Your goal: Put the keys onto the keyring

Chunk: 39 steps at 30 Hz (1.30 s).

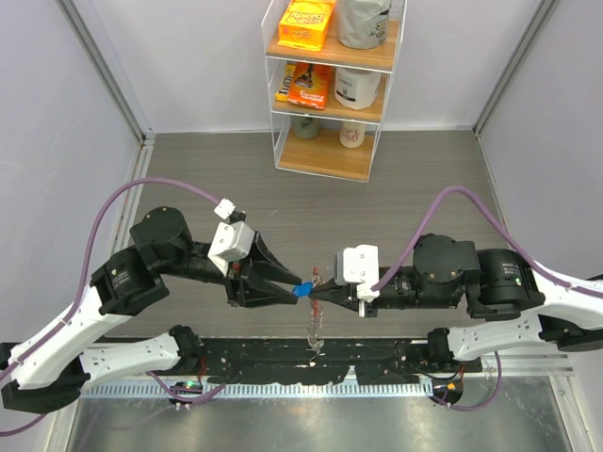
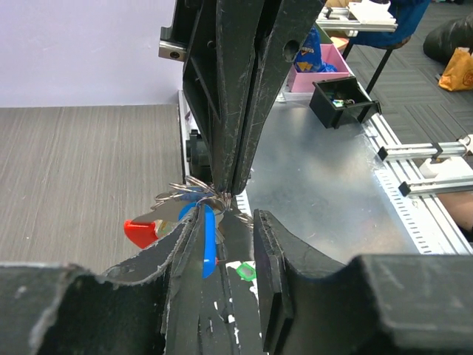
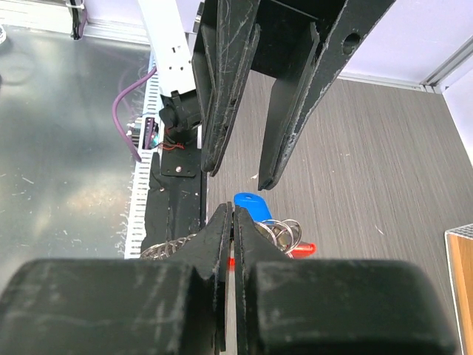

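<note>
right wrist view: the right gripper (image 3: 230, 222), jaws pressed together, pinches the keyring (image 3: 282, 231). from 12 o'clock the left gripper (image 3: 240, 174) hangs spread just over the blue key (image 3: 250, 203). threading seems in hand; next, i'd say those jaws must close on the key.

Left arm (image 1: 122, 282), right arm (image 1: 509, 273): wearing white shells over black joints, trailing purple cables (image 1: 165, 184). Left end effector (image 1: 292, 283), right end effector (image 1: 317, 294): showing scuffed black fingers (image 3: 222, 96), carrying white camera blocks (image 1: 231, 243).
</note>
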{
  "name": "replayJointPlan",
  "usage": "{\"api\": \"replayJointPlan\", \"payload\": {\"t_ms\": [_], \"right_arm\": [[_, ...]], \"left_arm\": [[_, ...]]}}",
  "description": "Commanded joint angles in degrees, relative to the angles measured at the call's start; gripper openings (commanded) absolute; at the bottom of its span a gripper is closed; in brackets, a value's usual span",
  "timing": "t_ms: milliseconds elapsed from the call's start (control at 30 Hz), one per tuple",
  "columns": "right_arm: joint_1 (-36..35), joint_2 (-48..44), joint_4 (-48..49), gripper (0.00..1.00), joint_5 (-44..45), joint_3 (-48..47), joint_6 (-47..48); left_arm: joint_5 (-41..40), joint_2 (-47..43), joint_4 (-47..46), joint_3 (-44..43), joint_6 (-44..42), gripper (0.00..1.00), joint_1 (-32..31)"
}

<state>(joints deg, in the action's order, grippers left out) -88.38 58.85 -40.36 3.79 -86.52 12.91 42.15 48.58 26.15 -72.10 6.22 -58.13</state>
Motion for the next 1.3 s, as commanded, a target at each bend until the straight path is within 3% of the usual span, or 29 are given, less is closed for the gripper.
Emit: {"api": "replayJointPlan", "payload": {"t_ms": [0, 500, 700, 833, 1000, 1267], "right_arm": [[-0.1, -1.9, 4.6, 0.05, 1.5, -0.3, -0.2], [-0.1, -3.8, 12.8, 0.05, 4.2, 2.3, -0.9], [-0.1, -6.4, 21.2, 0.06, 4.3, 7.5, -1.0], [-0.1, -9.0, 28.9, 0.06, 5.5, 13.9, 0.1], [-0.2, -15.1, 46.1, 0.06, 8.2, 25.7, 2.6], [-0.2, -18.5, 65.7, 0.06, 9.8, 35.7, 8.1]], "left_arm": [[0.0, 0.4, -4.1, -0.1, 1.4, 0.38, -0.1], [1.5, 1.7, -8.7, 2.9, 4.8, 0.38, -0.1], [1.4, 1.7, -9.7, 3.1, 5.0, 0.38, -0.1], [1.4, 1.8, -10.3, 3.1, 5.3, 0.38, -0.1], [1.4, 1.8, -10.8, 3.2, 5.6, 0.37, 0.0], [1.4, 1.7, -12.3, 3.5, 6.9, 0.37, -0.1]]}}
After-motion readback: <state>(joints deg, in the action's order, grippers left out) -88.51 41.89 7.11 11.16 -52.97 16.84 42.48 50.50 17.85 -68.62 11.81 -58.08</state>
